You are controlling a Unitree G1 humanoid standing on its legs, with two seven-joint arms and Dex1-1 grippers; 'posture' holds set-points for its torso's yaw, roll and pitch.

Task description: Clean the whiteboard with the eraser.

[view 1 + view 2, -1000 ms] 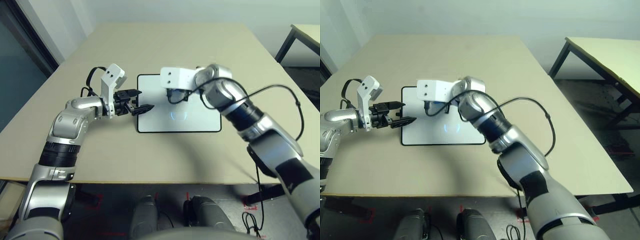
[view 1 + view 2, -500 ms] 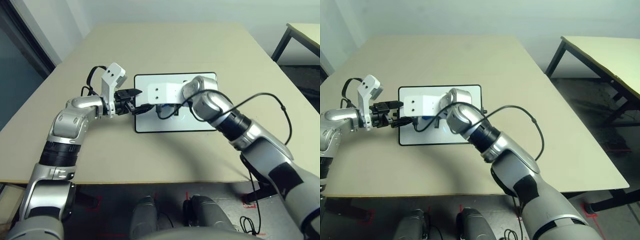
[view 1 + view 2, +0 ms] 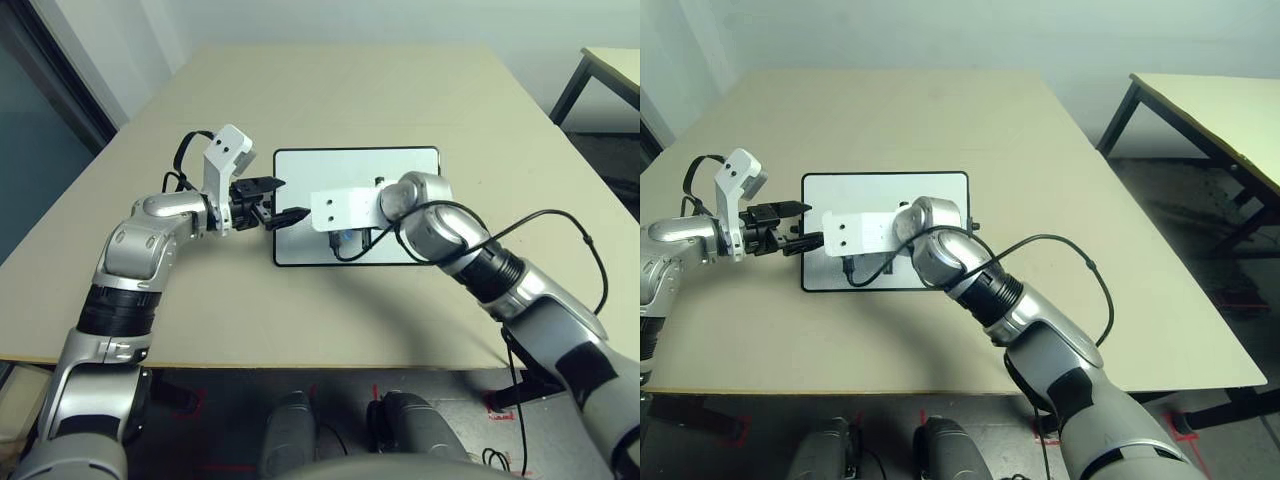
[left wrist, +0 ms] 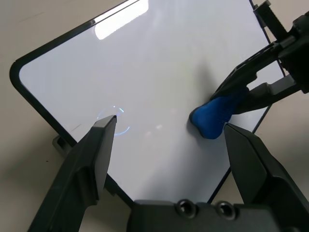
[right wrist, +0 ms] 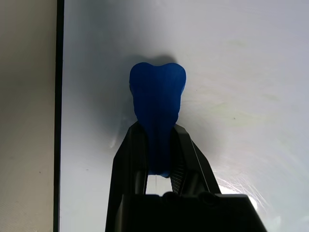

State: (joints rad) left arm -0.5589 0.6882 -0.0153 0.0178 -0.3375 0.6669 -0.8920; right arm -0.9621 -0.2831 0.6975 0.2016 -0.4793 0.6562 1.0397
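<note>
1. From the head, you see the flat white whiteboard with its thin black frame [image 3: 400, 170] lying on the tan table [image 3: 340, 90]. It looks mostly clean.
2. Your left wrist view adds more: the left gripper [image 4: 166, 130], fingers wide apart, hovers over a faint blue reflection of a light on the board.
3. Your right wrist view shows the right gripper [image 5: 159, 145] squeezing the small bright blue eraser [image 5: 157, 96] against the board, near its edge.
</note>
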